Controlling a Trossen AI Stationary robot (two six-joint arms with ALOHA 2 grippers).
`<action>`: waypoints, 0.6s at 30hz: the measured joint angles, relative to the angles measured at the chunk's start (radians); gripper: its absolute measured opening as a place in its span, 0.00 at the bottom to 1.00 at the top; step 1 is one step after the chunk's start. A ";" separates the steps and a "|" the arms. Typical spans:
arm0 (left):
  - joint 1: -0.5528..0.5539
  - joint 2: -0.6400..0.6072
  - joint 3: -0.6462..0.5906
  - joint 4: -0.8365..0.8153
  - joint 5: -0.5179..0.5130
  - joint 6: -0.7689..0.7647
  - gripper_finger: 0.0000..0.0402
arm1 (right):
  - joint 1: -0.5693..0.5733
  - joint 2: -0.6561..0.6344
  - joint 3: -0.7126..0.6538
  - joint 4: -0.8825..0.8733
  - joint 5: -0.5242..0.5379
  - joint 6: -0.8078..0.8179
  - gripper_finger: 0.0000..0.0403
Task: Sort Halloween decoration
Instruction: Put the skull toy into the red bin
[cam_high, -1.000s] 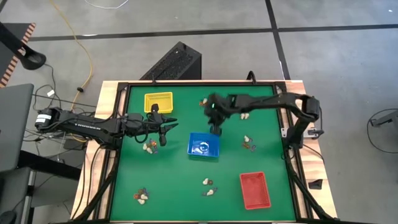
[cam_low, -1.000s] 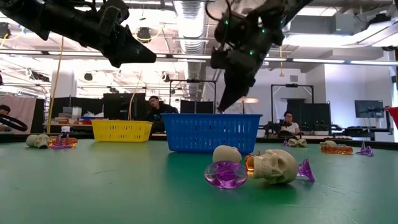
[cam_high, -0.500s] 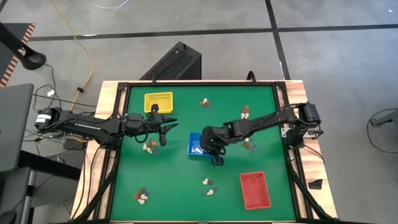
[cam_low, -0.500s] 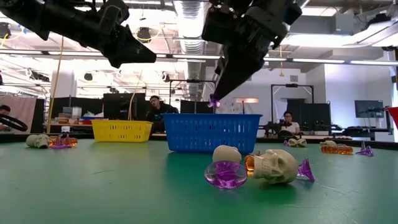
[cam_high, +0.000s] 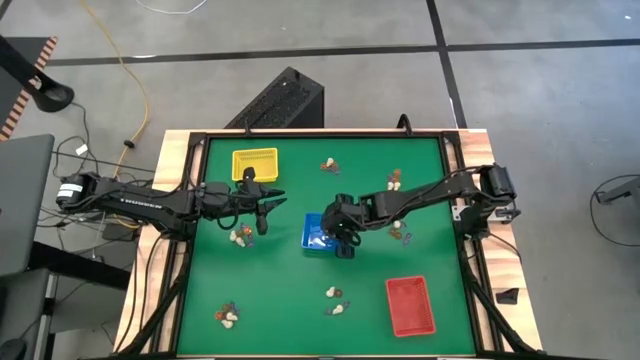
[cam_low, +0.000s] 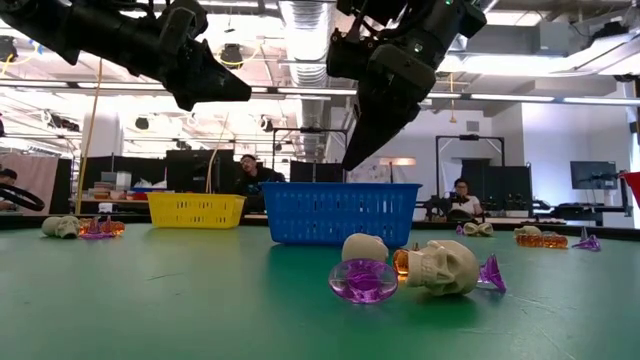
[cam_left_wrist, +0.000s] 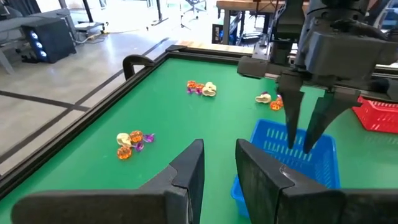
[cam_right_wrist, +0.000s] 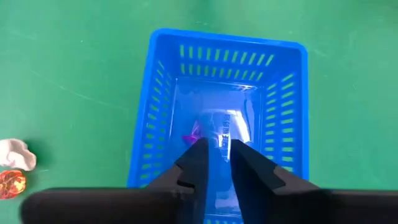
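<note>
Halloween decoration (cam_right_wrist: 193, 133) — a purple piece lies in the blue tray (cam_right_wrist: 163, 87); right tool (cam_right_wrist: 214, 155) above it, fingers slightly parted, empty — left tool (cam_left_wrist: 217, 163) also parted, empty.

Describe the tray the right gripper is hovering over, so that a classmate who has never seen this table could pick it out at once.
Start at the green table and look to its middle. There, under the right gripper, sits the blue slotted tray, with a small purple trinket inside. Its colour and central spot set it apart: the yellow tray lies at the far edge, the red tray near the front right corner.
</note>
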 joint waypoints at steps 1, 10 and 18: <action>0.000 0.000 0.000 -0.001 0.002 -0.010 0.20 | 0.002 -0.003 0.000 0.000 0.000 0.001 0.29; -0.006 0.000 0.000 -0.144 0.036 -0.166 0.20 | 0.108 -0.013 0.000 -0.021 -0.013 0.105 0.40; -0.105 0.000 0.000 -0.207 0.057 -0.266 0.20 | 0.269 -0.002 0.000 0.097 -0.009 0.215 0.39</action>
